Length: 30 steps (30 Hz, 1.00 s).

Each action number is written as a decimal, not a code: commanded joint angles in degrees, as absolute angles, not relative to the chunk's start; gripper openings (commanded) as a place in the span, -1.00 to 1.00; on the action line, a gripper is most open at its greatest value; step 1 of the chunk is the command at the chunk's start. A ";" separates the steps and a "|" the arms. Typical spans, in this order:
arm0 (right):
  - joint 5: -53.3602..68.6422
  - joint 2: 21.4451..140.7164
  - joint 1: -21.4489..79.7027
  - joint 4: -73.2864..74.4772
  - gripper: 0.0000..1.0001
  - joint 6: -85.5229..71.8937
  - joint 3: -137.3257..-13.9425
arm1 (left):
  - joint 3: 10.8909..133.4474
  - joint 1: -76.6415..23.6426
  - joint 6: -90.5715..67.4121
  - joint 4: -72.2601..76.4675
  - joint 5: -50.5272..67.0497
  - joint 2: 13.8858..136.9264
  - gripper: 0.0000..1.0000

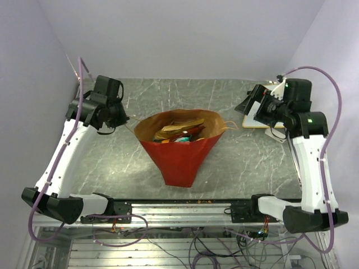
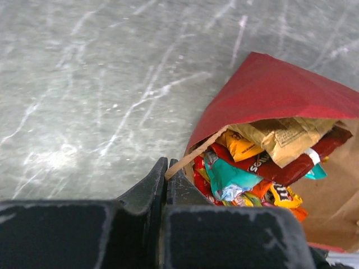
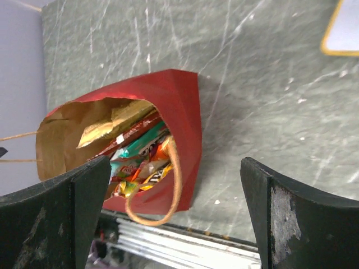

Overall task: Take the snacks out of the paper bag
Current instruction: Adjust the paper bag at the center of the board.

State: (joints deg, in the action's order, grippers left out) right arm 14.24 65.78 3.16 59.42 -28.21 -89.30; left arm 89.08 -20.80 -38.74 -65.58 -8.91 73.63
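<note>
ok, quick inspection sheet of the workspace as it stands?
surface: grey marbled tabletop.
job's things: red paper bag upright mid-table, mouth facing up; snacks all inside it, none out on the table.
clutter: white framed board at the far right.
grippers: left gripper shut on the paper bag's tan handle; right gripper wide open, holding nothing, near the framed board.
cables: purple cables looped along both arms; loose wires below the front rail.
surroundings: plain pale walls; nothing else seen.
</note>
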 commanded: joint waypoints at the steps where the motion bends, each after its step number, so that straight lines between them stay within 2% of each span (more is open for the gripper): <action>1: 27.34 69.68 3.05 54.41 1.00 -32.43 -86.13 | 94.89 -15.24 -35.70 -72.12 -14.53 72.25 -0.86; 6: 39.46 72.98 3.60 52.05 0.95 -36.54 -80.06 | 94.46 -12.53 -35.79 -70.48 -8.20 72.36 -0.86; 14: 42.67 74.51 8.67 49.48 0.86 -40.04 -77.25 | 87.60 -12.17 -38.36 -64.65 0.88 71.33 -0.86; 19: 41.72 73.85 14.62 45.03 0.80 -47.51 -75.90 | 87.02 -12.08 -39.43 -64.04 2.60 71.20 -0.86; 22: 40.58 71.63 16.10 40.32 0.65 -55.14 -72.56 | 86.40 -12.04 -40.09 -63.86 3.54 70.77 -0.86; 30: 27.50 62.30 23.72 18.62 0.53 -71.55 -62.54 | 82.89 -12.08 -42.94 -60.27 10.04 68.73 -0.86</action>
